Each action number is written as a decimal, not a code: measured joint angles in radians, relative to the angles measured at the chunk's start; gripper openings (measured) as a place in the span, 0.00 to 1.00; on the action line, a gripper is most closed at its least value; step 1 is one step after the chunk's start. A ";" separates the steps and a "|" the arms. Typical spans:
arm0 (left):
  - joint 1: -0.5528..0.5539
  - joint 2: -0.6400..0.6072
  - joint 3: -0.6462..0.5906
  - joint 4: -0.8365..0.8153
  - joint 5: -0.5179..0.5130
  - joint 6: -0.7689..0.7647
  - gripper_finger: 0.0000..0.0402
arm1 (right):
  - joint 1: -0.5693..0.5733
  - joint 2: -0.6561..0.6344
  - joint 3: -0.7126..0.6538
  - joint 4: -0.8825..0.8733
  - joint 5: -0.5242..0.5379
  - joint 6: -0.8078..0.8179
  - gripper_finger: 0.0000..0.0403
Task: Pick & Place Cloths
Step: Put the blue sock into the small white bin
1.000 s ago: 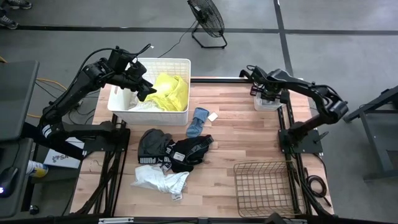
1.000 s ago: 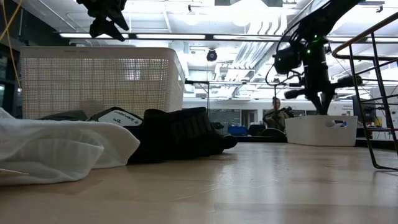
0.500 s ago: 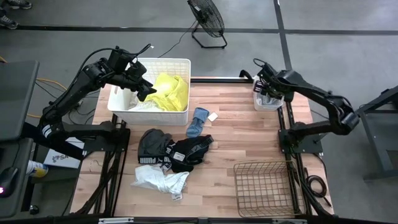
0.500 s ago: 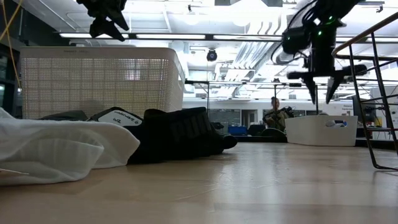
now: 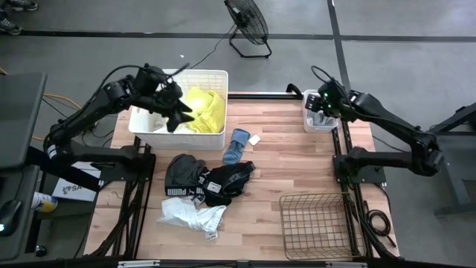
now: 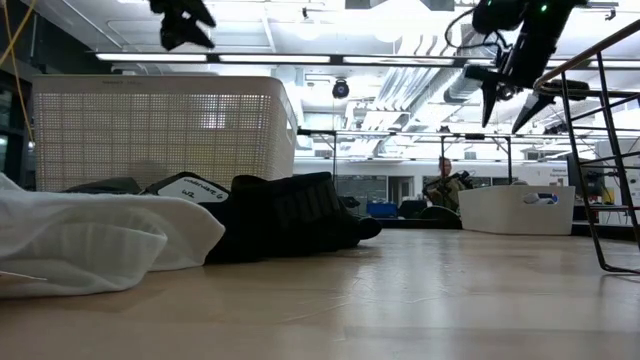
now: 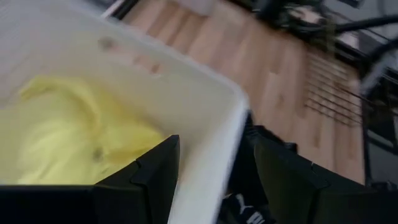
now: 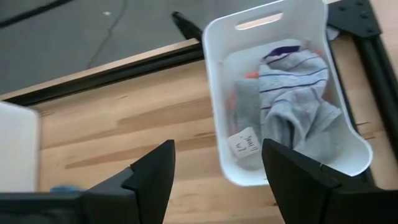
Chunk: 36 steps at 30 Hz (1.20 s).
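Since a second ago your right gripper (image 6: 512, 97) has lifted off the small white tub (image 8: 283, 99) at upper right of the high view, jaws now spread and empty; grey striped socks (image 8: 292, 106) lie inside. Your left gripper (image 5: 177, 112) hangs over the big white basket (image 5: 216, 76) at upper left, jaws parted, apparently holding nothing. Neon yellow cloth (image 5: 204, 108) lies in that basket. A grey-blue sock (image 5: 237, 145) lies mid-worktop; black printed garments (image 5: 212, 181) and a white one (image 5: 190, 214) crowd lower centre. You have bare worktop (image 5: 297, 160) between them and the wire basket (image 5: 316, 223).
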 joint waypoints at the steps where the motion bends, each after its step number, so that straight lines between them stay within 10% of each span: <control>1: -0.036 0.001 0.000 0.015 -0.011 -0.006 0.50 | 0.013 -0.011 0.000 0.000 0.000 0.010 0.58; 21: -0.660 0.175 0.000 0.151 -0.425 -0.094 0.50 | 0.263 -0.087 0.000 0.001 0.081 -0.146 0.57; 36: -0.763 0.586 0.000 0.240 -0.597 0.246 0.50 | 0.366 -0.165 0.000 0.001 0.083 -0.305 0.57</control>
